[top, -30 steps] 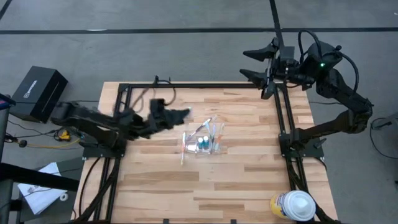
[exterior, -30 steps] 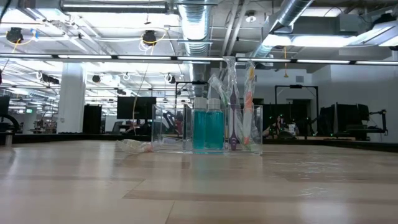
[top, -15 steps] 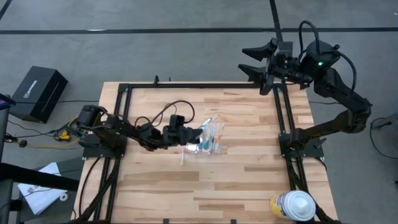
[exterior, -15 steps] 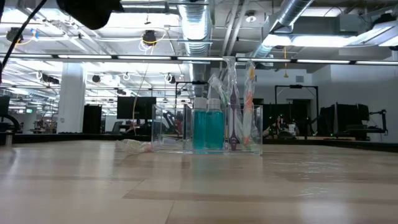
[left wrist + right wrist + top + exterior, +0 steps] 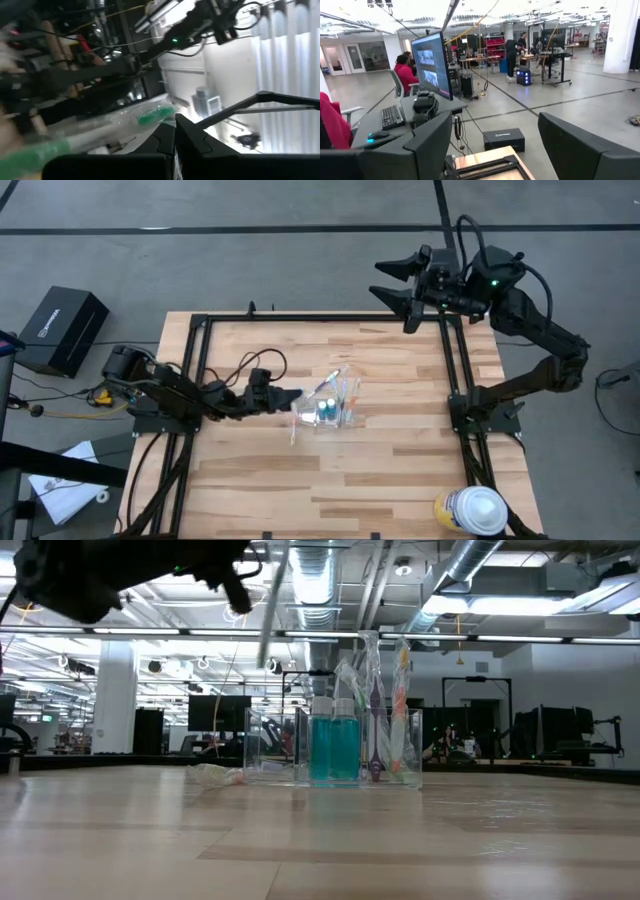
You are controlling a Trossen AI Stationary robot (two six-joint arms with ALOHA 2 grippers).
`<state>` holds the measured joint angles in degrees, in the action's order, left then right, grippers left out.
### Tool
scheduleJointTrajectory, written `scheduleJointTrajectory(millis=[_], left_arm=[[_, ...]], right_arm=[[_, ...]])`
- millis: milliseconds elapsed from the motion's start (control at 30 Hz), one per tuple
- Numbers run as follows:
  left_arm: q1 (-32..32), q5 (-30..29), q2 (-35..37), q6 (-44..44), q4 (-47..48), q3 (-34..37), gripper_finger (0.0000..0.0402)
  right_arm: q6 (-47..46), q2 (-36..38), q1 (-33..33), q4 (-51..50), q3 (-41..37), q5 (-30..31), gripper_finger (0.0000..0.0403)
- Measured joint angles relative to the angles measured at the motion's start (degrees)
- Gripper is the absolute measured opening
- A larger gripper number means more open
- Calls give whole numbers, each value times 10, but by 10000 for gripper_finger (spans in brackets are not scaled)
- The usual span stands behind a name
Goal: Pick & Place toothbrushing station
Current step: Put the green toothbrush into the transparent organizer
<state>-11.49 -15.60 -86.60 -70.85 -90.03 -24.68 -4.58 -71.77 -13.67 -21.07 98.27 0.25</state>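
Our left gripper (image 5: pixel 285 396), clenched on a green toothbrush (image 5: pixel 150 117), hangs just left of the clear cup (image 5: pixel 330 406) at table centre. Next we judge lowering it in; the right gripper (image 5: pixel 400 285) waits spread at the far right.
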Motion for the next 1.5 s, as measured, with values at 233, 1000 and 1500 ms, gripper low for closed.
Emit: scheduleJointTrajectory(millis=[233,1000,1500], left_arm=[[0,-9,31,-1,0,48,0],[47,20,31,-17,0,56,0],[61,67,-41,-49,0,8,0]], right_arm=[[0,-19,0,9,0,-1,286],[5,-26,-1,10,0,-2,286],[5,-26,-7,9,0,-2,286]])
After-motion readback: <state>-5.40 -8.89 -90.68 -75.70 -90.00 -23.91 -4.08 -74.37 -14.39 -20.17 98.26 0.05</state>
